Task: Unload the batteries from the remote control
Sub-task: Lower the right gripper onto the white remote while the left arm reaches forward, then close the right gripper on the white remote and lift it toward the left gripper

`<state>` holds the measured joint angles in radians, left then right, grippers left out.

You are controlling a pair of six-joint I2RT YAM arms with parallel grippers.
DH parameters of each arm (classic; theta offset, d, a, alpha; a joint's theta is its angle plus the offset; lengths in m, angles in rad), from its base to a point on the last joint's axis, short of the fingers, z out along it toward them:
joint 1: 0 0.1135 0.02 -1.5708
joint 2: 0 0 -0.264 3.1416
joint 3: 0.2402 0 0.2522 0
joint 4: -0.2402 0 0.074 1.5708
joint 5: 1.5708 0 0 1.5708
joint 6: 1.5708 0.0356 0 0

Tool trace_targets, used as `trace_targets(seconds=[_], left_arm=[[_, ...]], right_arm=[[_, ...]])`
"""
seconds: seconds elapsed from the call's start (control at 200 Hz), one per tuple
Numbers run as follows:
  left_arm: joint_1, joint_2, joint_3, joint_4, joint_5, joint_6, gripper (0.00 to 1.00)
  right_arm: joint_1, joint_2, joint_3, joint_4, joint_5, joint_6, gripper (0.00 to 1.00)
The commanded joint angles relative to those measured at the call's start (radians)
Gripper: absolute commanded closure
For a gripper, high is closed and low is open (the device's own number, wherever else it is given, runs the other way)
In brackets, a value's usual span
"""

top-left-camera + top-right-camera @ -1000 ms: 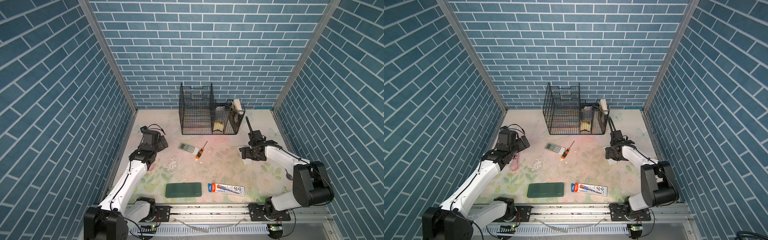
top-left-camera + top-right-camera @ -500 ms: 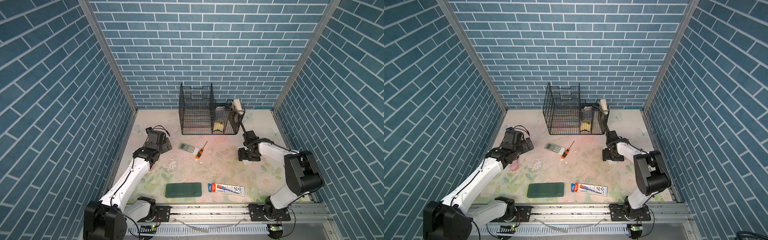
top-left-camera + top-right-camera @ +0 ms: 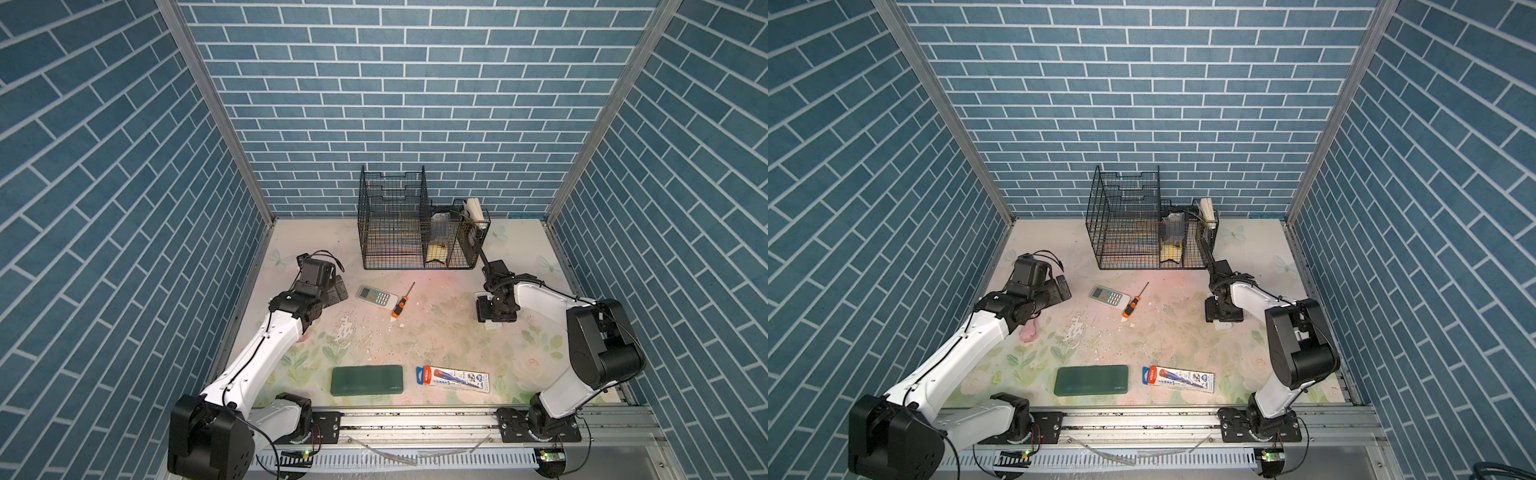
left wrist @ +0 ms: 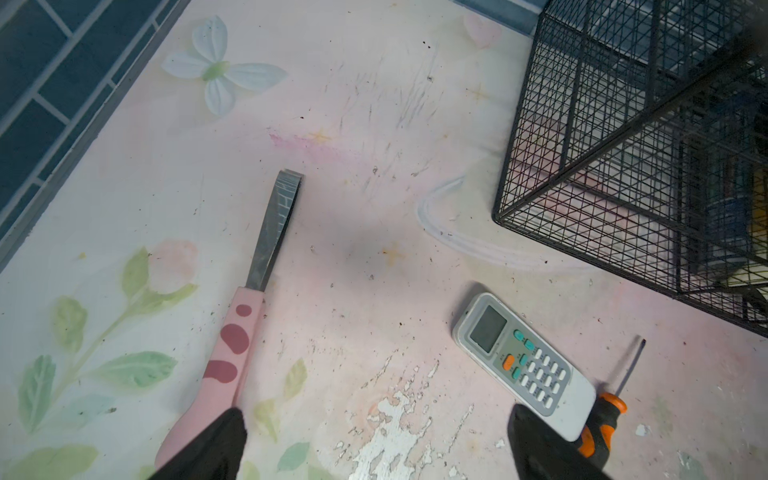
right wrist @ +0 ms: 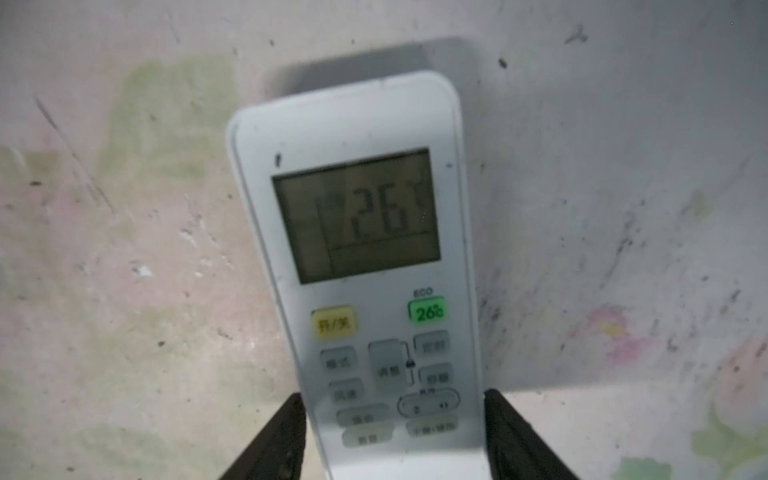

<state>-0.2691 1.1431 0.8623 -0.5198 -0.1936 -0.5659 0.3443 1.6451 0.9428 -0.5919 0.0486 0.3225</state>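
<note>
The right gripper (image 5: 395, 397) is down over the white remote (image 5: 357, 216) on the right part of the table (image 3: 436, 340), near the front corner of the wire basket (image 3: 395, 216). In the right wrist view the remote lies face up with its screen reading 26, and its button end sits between the two black fingers (image 5: 282, 440), one against each long edge. I cannot tell whether they already clamp it or only flank it. In both top views the gripper (image 3: 494, 311) covers most of that remote, leaving one pale end (image 3: 492, 326) showing beneath it. The batteries show in no view, since both remotes lie buttons up with their backs hidden. The left gripper (image 4: 378, 415) is released, its fingertips spread wide with only bare table between them. In the left wrist view one tip overlaps the end of a pink knife (image 4: 232, 345) and the other overlaps the end of the grey remote (image 4: 523, 365). That remote lies flat left of centre, one end touching the handle of the screwdriver (image 4: 602, 424). In a top view the left gripper (image 3: 334, 289) sits just left of the grey remote (image 3: 377, 296), well apart from the white one. A green case (image 3: 367, 379) and a printed box (image 3: 453, 378) lie near the front edge, away from both grippers.
</note>
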Motion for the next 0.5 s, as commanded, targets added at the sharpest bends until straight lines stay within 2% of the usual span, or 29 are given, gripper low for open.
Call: trace_targets(seconds=[0.0, 0.215, 0.38, 0.495], left_arm=[[-0.008, 0.007, 0.024, -0.035, 0.011, -0.003, 0.00], [-0.029, 0.020, 0.029, -0.034, 0.031, -0.008, 0.00], [-0.058, 0.045, 0.034, -0.038, 0.073, -0.014, 0.00], [-0.094, 0.056, 0.030, -0.011, 0.117, -0.041, 0.00]], right_arm=[[0.010, 0.021, 0.019, -0.033, -0.020, 0.036, 0.35], [0.018, 0.037, 0.019, -0.027, -0.034, 0.038, 0.49], [0.046, 0.034, 0.030, -0.030, -0.020, 0.027, 0.63], [0.070, 0.001, 0.047, -0.051, -0.016, 0.026, 0.68]])
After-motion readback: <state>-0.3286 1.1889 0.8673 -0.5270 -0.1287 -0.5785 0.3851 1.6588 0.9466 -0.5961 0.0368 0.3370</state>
